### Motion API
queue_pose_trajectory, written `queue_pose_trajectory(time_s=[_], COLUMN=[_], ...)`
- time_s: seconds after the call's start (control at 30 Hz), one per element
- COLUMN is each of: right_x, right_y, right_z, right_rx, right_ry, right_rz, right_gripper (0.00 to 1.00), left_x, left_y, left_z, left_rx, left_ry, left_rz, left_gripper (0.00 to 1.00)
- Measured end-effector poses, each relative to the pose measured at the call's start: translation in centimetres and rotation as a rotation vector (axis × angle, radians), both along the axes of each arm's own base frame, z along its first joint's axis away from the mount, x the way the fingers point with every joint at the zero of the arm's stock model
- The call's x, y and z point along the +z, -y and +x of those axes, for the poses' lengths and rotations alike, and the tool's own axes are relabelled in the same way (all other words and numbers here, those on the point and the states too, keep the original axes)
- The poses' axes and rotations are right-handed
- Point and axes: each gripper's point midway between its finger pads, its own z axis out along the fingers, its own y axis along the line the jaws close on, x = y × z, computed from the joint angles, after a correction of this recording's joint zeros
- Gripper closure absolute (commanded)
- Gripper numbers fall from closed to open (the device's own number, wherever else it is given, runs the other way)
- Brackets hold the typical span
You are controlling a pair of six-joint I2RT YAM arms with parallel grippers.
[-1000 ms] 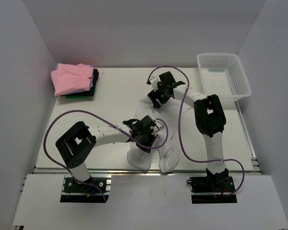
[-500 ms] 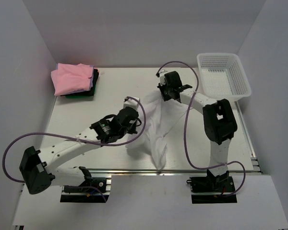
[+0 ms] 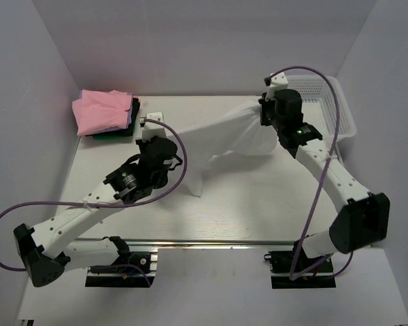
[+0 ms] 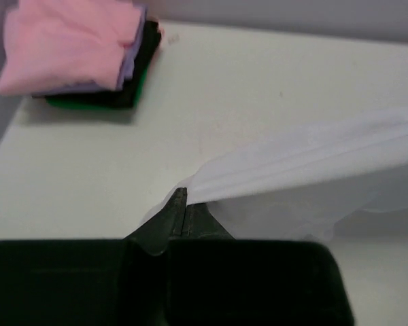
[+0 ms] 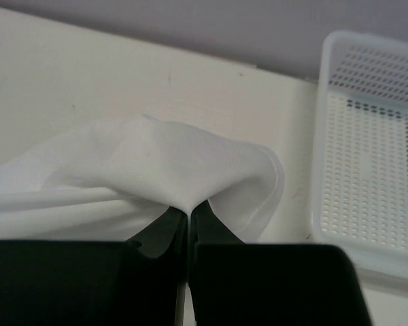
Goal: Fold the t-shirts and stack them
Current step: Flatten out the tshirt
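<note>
Left claw, right claw shut; t-shirt stretched between.

Overhead camera looks down; both wrist cameras sit high, sharing the white t-shirt.

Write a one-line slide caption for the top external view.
Left fingers and right fingers stretch a white t-shirt over the table, between folded stack and basket.

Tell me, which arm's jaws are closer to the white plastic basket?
The right arm. Its jaws, shut on the white t-shirt, sit right beside the left rim of the basket. The jaws of the left arm pinch the shirt's other end far across the table, nearer the pink stack.
</note>
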Motion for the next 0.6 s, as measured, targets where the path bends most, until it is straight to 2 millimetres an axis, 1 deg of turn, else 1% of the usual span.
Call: queue_pose_trajectory(time_s=[0.07,0.13,0.23,0.33,0.4,0.47,0.6], right_x=[3.0,6.1,10.7,14.3,16.2,17.7,19.2], right_y=[0.5,0.8,1.2,1.6,1.9,2.3,2.4], right_z=[-1.4,-2.8,-5.6,-8.4,-10.4,-12.1,-14.9], right_rx=[0.004,0.022,0.062,0.105,0.134,0.156,0.209], right_ry=[0.063,0.129,0.235,0.322,0.367,0.406,0.448], right_rz=[0.023,0.048,0.081,0.105,0.112,0.118,0.128], right_gripper=[1.00,1.00,1.00,1.00,1.00,1.00,1.00], left_x=[2.7,5.9,10.8,14.5,16.5,18.0,19.6], left_y=[-0.6,-1.1,-1.9,-2.6,-2.6,-2.6,-2.8], left_z=[0.1,-0.1,-1.1,-2.3,-2.8,-3.3,-3.9], left_rx=[-0.006,-0.033,-0.097,-0.161,-0.202,-0.239,-0.276], left_ry=[0.075,0.164,0.297,0.395,0.439,0.473,0.512], left_rz=[0.005,-0.011,-0.049,-0.060,-0.056,-0.046,-0.027], left_gripper=[1.00,1.00,1.00,1.00,1.00,1.00,1.00])
